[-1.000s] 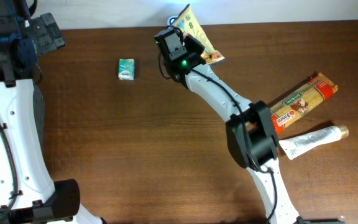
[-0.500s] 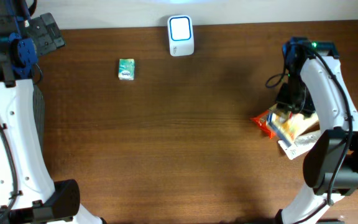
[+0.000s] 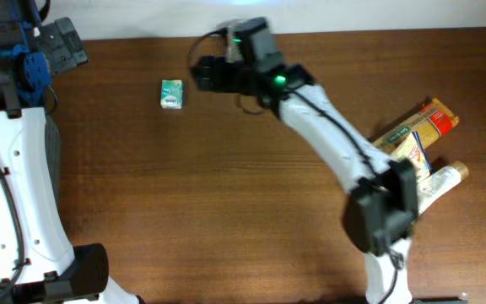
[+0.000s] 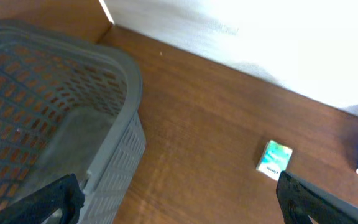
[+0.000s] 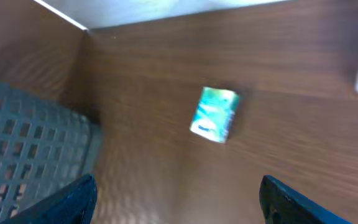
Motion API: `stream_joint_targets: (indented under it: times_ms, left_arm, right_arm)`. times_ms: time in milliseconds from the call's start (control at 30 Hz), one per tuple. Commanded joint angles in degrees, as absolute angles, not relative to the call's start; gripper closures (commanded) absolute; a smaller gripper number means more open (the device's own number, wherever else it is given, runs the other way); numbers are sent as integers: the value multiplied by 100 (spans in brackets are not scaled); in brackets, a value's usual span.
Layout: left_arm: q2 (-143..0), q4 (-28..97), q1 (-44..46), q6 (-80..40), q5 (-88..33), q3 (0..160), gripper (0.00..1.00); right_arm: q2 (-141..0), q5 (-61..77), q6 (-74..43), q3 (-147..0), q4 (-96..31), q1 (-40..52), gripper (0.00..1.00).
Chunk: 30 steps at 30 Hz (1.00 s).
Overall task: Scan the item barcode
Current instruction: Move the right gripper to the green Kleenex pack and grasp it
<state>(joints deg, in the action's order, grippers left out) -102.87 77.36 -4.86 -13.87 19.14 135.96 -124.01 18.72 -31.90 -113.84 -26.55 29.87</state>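
Surveying from overhead, the inspector finds the right arm stretched across the wooden table point(image 3: 226, 194) to its far left part, the right gripper point(image 3: 197, 76) just beside the small green packet point(image 3: 171, 93) but not touching it. The packet lies flat and unheld. A pasta packet point(image 3: 420, 127) and a white tube point(image 3: 441, 180) lie well apart from it at the right edge. In the left wrist view, the left gripper point(image 4: 179, 208) has its fingers spread wide with nothing between them. A grey basket point(image 4: 114, 118) stands to the left and the green packet lies on bare wood to the right. The right wrist view is blurred. It shows that gripper's fingers also spread wide, empty, with the packet ahead of them and the basket at the left edge.
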Motion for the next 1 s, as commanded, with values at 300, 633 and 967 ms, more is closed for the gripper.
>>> stream_joint_targets:
  times_ms: [300, 633, 967]
  left_arm:
    - [-10302, 7730, -506, -1319, 1973, 13596, 1]
    - [-10302, 7730, -506, -1319, 1975, 13596, 1]
    - [-10302, 7730, -506, -1319, 1975, 13596, 1]
  right_arm:
    - [-15450, 526, -3301, -13957, -2613, 3640, 30]
    - [-16088, 342, -3350, -13941, -2215, 3686, 78]
    - [-14424, 360, -1734, -13965, -5476, 3621, 96]
